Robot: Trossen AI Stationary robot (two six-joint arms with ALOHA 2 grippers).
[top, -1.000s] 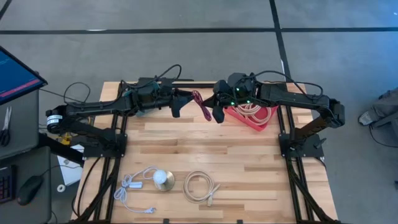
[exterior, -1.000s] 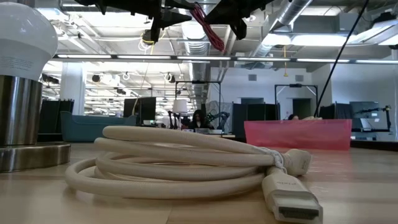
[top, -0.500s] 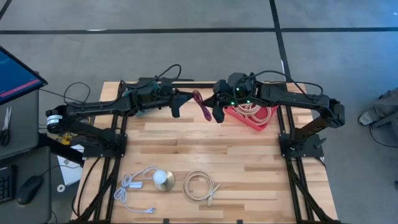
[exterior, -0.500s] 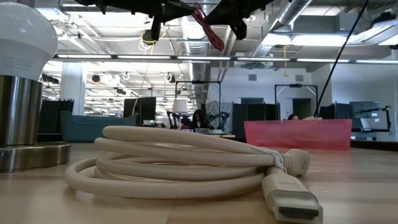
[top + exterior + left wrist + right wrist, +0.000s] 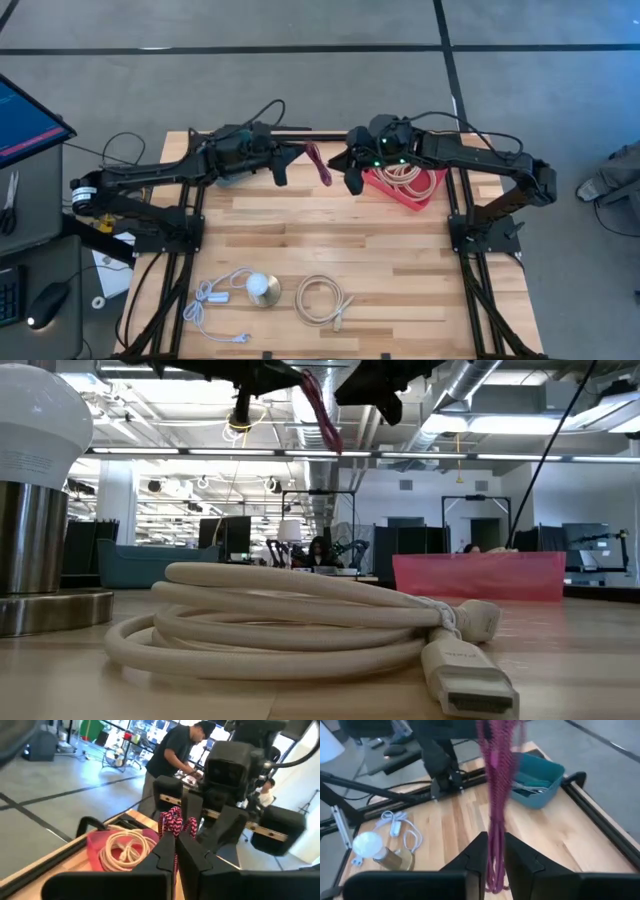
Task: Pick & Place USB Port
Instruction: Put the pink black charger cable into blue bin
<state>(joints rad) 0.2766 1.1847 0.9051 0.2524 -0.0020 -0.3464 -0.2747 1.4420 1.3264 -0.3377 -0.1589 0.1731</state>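
Cream cable coil [image 5: 404, 177] inside pink bin [image 5: 412, 197]; cables in teal bin [image 5: 538, 784].

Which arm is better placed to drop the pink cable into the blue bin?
Left. The left gripper is clamped on the cable, and the bin lies under that arm. The right gripper hangs clear of the cable.

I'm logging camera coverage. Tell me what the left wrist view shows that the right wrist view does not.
Only the left wrist view shows the red bin holding a coiled cream cable, a person behind, and the right gripper. Only the right wrist view shows the teal bin, lamp and white cord. Both show the red-and-pink braided cable hanging above the table.
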